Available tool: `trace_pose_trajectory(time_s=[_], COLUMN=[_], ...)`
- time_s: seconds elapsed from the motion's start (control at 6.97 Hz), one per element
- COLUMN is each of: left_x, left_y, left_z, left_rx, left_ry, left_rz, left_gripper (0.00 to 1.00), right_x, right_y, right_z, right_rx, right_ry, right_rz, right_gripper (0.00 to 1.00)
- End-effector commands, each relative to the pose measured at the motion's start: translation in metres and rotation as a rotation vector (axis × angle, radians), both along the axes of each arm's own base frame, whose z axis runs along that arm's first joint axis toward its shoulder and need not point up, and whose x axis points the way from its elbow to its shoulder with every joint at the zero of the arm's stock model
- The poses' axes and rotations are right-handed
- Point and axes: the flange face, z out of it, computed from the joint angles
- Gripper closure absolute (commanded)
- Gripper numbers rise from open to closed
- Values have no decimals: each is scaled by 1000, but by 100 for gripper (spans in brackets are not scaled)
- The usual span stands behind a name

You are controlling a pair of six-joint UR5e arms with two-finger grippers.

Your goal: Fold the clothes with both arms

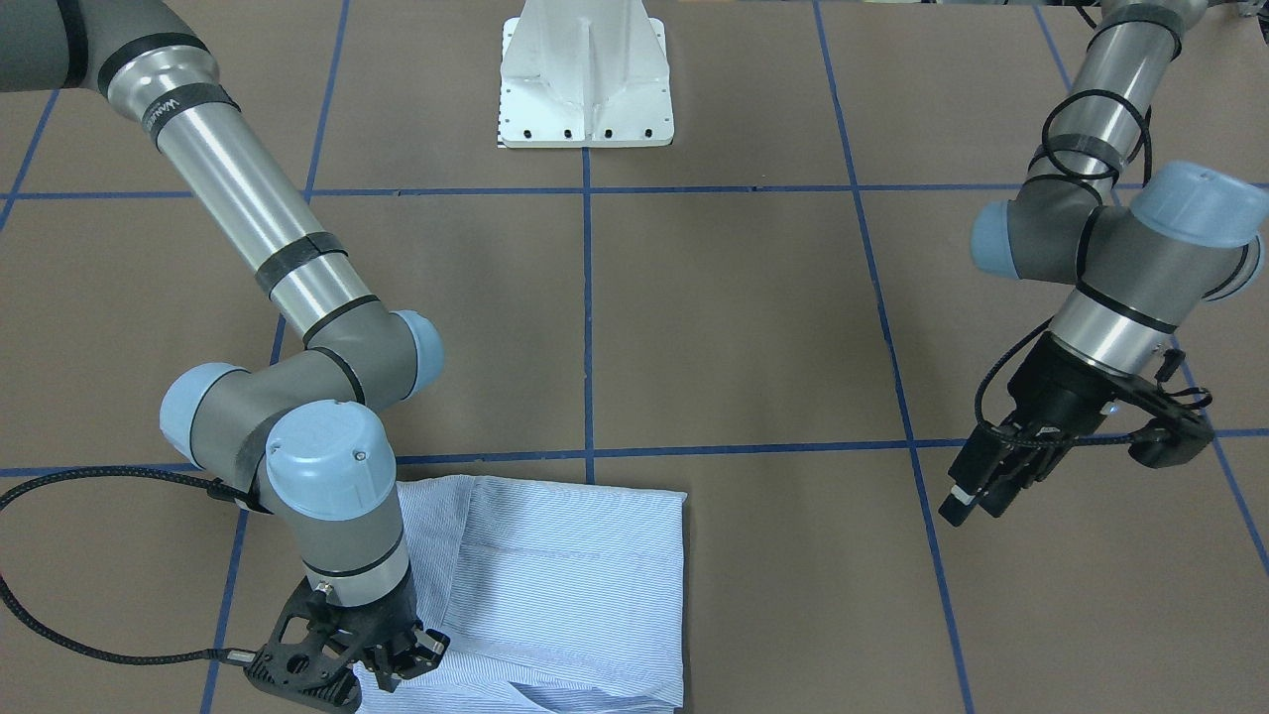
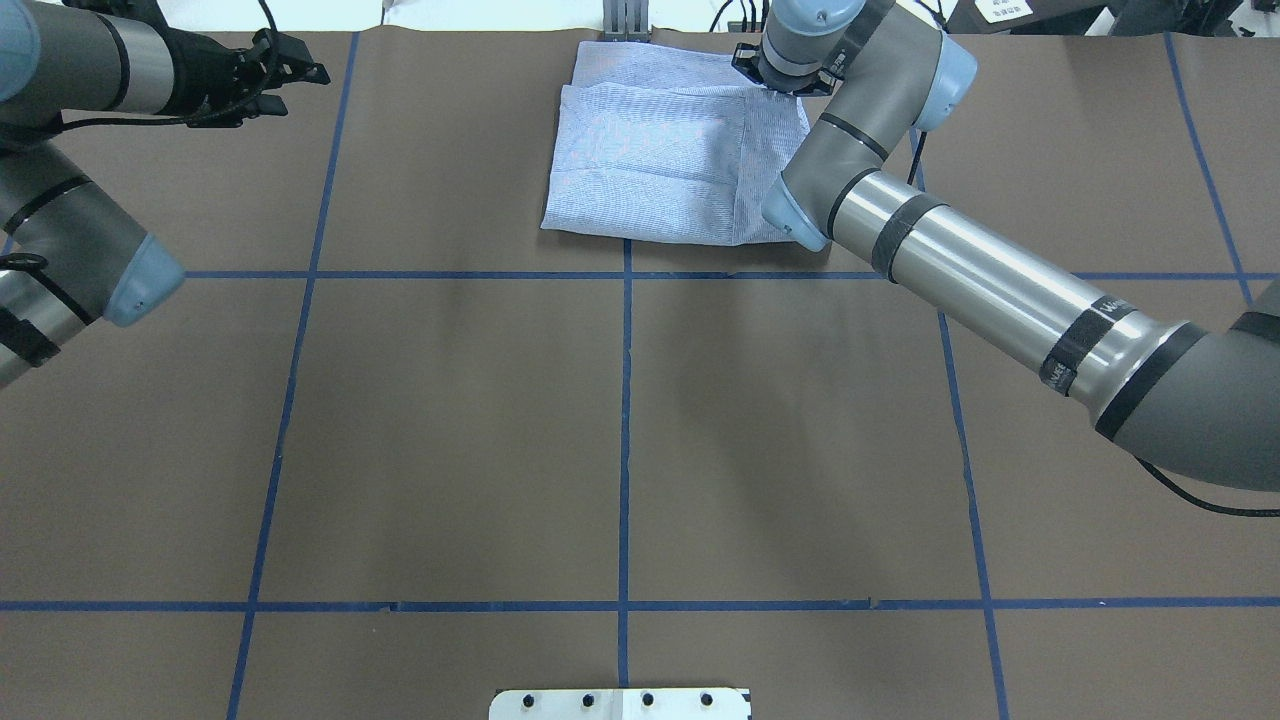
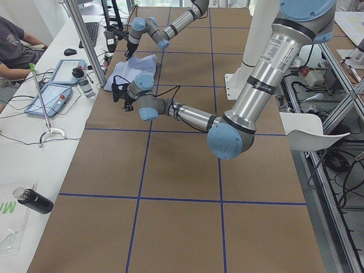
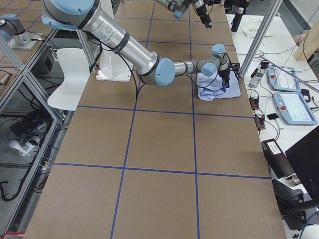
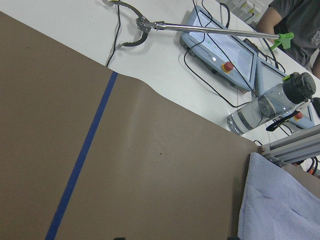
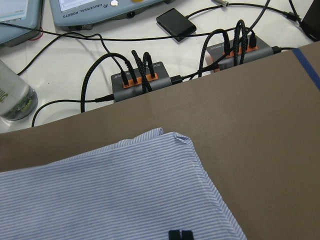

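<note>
The light blue striped shirt lies folded into a flat rectangle near the table edge far from the robot's base; it also shows in the overhead view. My right gripper is down at the shirt's corner. In the right wrist view its fingertips sit together right above the shirt, which lies flat; I cannot tell if they pinch it. My left gripper hovers above bare table well to the shirt's side, jaws apart and empty; it also shows in the overhead view. The shirt's edge shows in the left wrist view.
The white pedestal base stands at the robot's side of the table. Blue tape lines grid the brown surface. Just past the far edge are cable hubs, teach pendants and a bottle. An operator sits there.
</note>
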Motion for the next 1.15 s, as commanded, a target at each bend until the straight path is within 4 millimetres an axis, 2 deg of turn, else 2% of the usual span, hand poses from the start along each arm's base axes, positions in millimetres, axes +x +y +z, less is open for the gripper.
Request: trace_pose_trajectory(time_s=[0.0,0.29,0.43,0.57,0.72,0.86,1.0], left_x=[0,0,1,2,3,5,6], left_y=[1,-1,-1,-2,-4,-4,-4], left_z=[11,15,17,21,33,39,39], left_rx=[2,-5,-9,-18,-8,-8,-7], left_ry=[1,-4,-4,-7,2,4,4], left_rz=[-1,0,1,0,2,5,8], left_gripper=[26,26,26,27,27,27,27], right_x=[0,7,21,23,27,30,5], right_y=[-8,-15,-19,-11,5,29,50], right_z=[-1,-18,-29,-43,-42,-38,-41], right_rx=[25,36,19,35,23,-36,-57], right_ry=[46,29,-36,-73,-123,-178,-194], right_rz=[5,7,-41,-58,-83,-55,-76], right_gripper=[1,0,0,0,0,31,99])
